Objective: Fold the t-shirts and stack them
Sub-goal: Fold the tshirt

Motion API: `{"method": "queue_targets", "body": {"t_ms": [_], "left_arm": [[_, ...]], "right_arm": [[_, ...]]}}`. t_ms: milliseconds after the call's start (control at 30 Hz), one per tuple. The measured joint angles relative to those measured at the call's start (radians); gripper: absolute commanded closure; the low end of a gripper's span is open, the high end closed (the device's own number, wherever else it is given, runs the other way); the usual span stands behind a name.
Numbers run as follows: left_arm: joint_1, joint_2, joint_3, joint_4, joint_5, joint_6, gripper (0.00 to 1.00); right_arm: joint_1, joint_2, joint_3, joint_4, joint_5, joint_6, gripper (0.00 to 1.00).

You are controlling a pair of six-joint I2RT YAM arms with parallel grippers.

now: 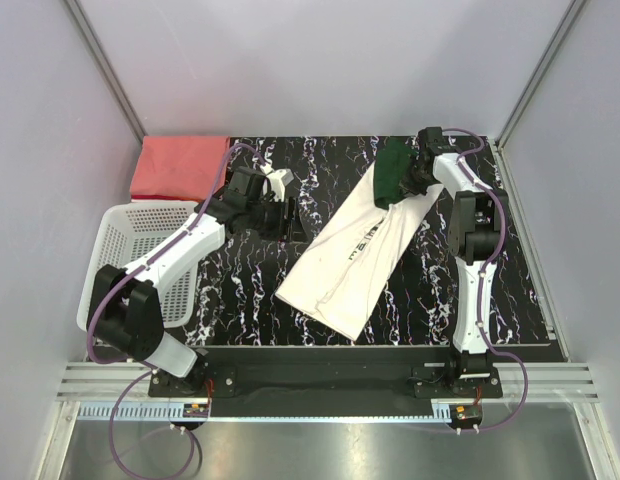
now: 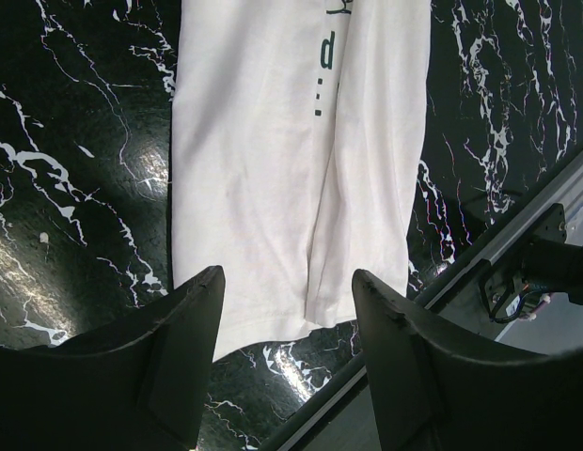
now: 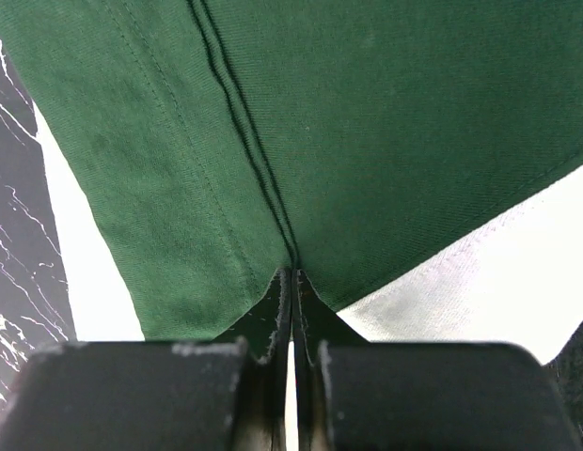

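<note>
**Far left.** At the far-left corner of the surface (image 1: 245, 300) lies the salmon-red t-shirt (image 1: 180, 167), a flat, neat rectangle. We judge it already folded and set there as the base of the stack, clear of the working area. The basket (image 1: 130, 250) stands at the left edge on the near side of that shirt, and the left arm reaches across it.

**Left of centre.** The left tool (image 1: 282, 220) hangs over bare surface just beside the cream-white t-shirt (image 1: 350, 255). Its jaws are wide and it holds nothing. In its wrist view the fingers (image 2: 179, 348) frame the shirt's hem without touching the cloth. We judge that it waits there, within reach of the garment, while the other arm works.

**Centre.** The cream-white t-shirt lies mid-surface as a long strip, running diagonally from near centre towards the far right. Its sides are turned in and its printed lettering (image 1: 362, 243) faces up. That narrowed shape suggests the lengthwise folds are done and a crosswise fold remains.

**Far right.** The right tool (image 1: 418, 172) is clamped tight on the shirt's dark green part (image 1: 393, 170). The wrist view shows the jaws meeting on the green cloth beside a stitched seam. We judge the grip was taken at this end so that it can be carried over the body of the shirt. The pinch is shallow and thin cloth may slip out.
</note>
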State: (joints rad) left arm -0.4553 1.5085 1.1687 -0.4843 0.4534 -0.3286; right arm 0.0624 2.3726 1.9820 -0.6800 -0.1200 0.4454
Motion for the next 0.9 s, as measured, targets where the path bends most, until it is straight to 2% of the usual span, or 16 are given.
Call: {"method": "queue_targets", "body": {"t_ms": [900], "left_arm": [[0.003,0.000,0.000,0.005,0.013,0.000,0.38]], "right_arm": [[0.006,-0.105,-0.138,0.040,0.079,0.054,1.00]]}}
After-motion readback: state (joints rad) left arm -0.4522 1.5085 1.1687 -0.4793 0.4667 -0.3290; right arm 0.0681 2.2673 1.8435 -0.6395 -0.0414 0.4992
